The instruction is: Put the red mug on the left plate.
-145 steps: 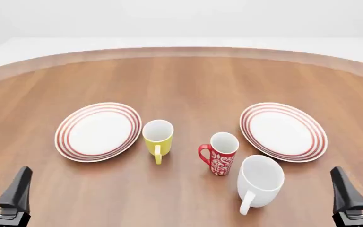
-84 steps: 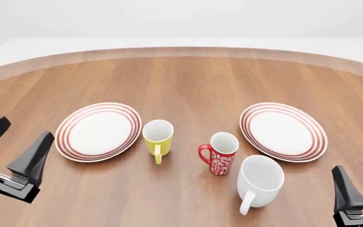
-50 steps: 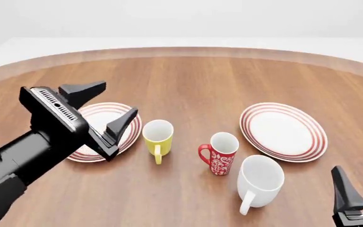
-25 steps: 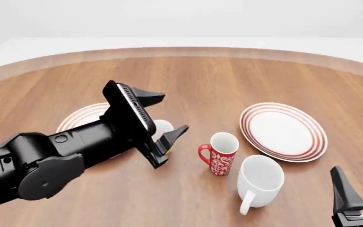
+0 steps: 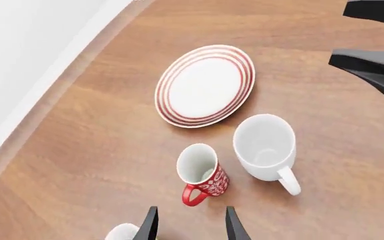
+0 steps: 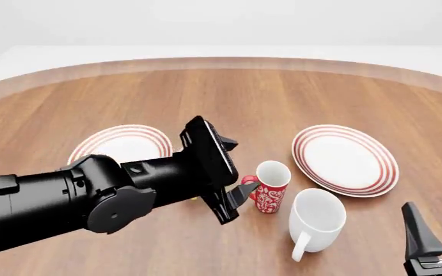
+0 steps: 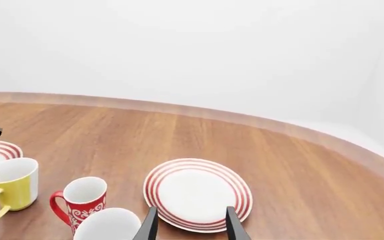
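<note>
A white mug (image 6: pixel 317 220) stands just beside the right plate (image 6: pixel 345 159); a yellow mug (image 7: pixel 13 191) stands farther left.

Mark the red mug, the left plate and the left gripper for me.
red mug (image 6: pixel 271 195), front view, on its patterned side wall.
left plate (image 6: pixel 121 147), front view, on its bare white centre.
left gripper (image 5: pixel 186 229), left wrist view, midway between the fingertips.

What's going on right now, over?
Left gripper open, beside red mug, nothing held. Right gripper open, parked low. Red mug upright on table, off left plate. Yellow mug stands between mug and plate.
</note>
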